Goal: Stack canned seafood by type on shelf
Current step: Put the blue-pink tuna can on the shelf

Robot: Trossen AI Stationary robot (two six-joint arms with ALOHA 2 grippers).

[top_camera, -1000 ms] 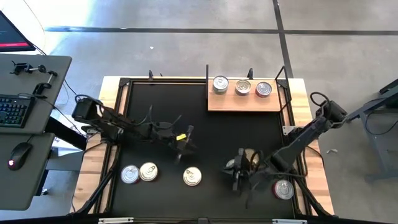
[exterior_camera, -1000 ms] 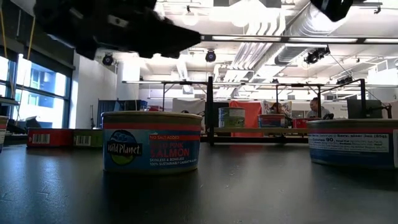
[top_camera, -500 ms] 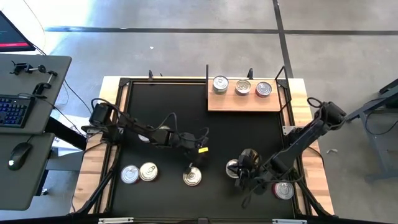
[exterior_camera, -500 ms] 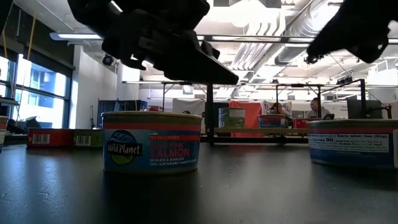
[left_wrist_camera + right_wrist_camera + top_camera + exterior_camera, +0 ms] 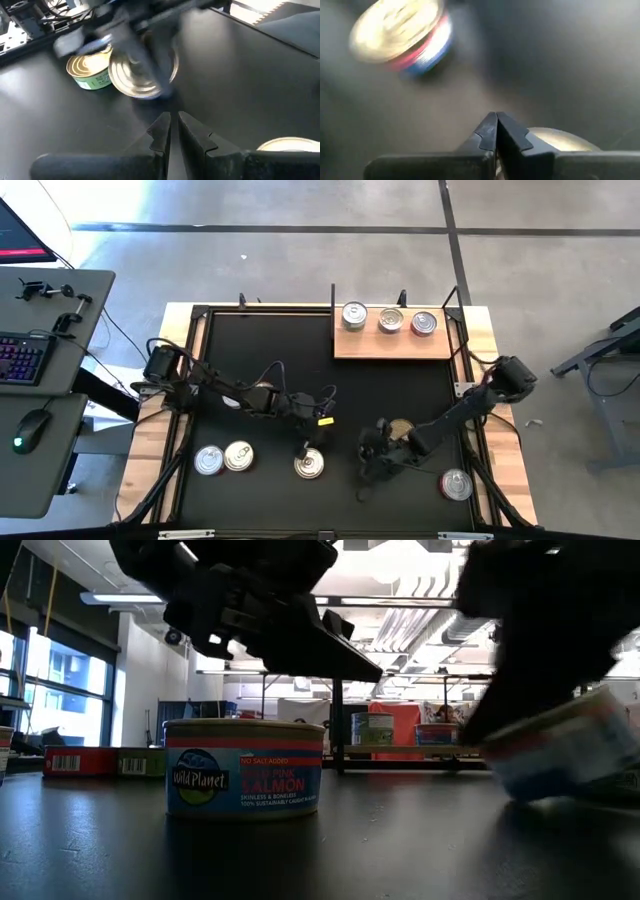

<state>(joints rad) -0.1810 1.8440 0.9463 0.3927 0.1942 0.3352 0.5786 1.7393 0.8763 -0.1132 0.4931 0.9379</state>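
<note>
The wooden shelf [image 5: 395, 346] lies at the table's far right with three tins [image 5: 391, 320] standing on it in a row. My left gripper [image 5: 306, 447] [image 5: 172, 124] hangs shut just above and beyond a red-and-blue salmon tin [image 5: 309, 465] [image 5: 243, 770], which stands flat on the mat. My right gripper [image 5: 366, 468] [image 5: 496, 118] is shut low over the mat, to that tin's right. A silver-lidded tin [image 5: 565, 745] [image 5: 402, 37] next to it is tilted and blurred. A gold tin [image 5: 400, 430] [image 5: 90, 70] stands just behind it. My right gripper may be touching the tilted tin, but I cannot tell. In the right wrist view the tin lies right by the shut fingertips [image 5: 490, 127]. In the low and left wrist views, blur hides where the two meet.
Two tins [image 5: 222, 458] stand side by side at the near left, and one tin [image 5: 455, 483] at the near right. Black frame posts [image 5: 333, 298] rise at the shelf's far corners. A desk with a keyboard [image 5: 22, 355] stands left of the table.
My left gripper moved toward the near edge and right, sank over the salmon tin, tipped further down, then held still. My right gripper came down toward the mat and a little left. The tin on the right of the low view stood flat and now sits tilted.
</note>
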